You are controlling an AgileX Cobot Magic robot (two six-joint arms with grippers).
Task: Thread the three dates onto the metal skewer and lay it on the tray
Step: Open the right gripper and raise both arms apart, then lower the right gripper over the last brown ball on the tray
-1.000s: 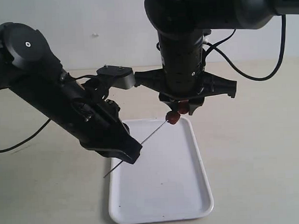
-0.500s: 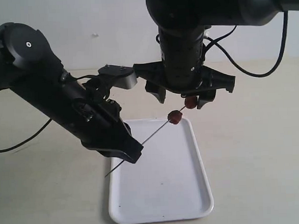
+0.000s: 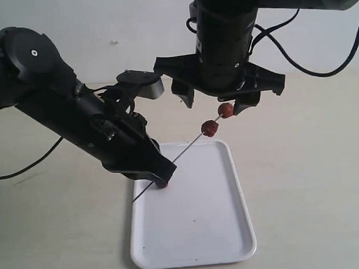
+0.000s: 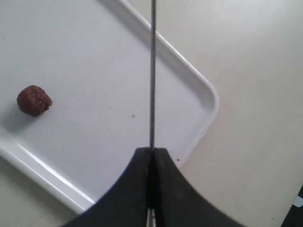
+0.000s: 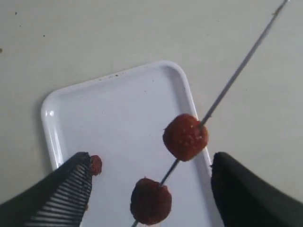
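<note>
Exterior: left gripper (image 3: 160,173), jaws pinched shut on the metal skewer (image 3: 186,151) near its low end. The rod slants up over the tray (image 3: 230,227), probably so the tip stays free for threading. Lower date (image 3: 210,128) and upper date (image 3: 226,110) are threaded, above the tray's far edge. Right gripper (image 3: 218,103) straddles the upper date, jaws spread wide, holding nothing. Third date (image 3: 162,183) lies loose on the tray.

Left wrist: left gripper (image 4: 151,153) clamped on the skewer (image 4: 152,71); third date (image 4: 34,100) on the tray (image 4: 94,56); table (image 4: 255,94) beyond.

Right wrist: right gripper (image 5: 151,163) gaping, both dates (image 5: 185,136) on the skewer (image 5: 236,71) between the jaws, untouched. Third date (image 5: 96,164) waits on the tray (image 5: 118,109); likely next pick.
</note>
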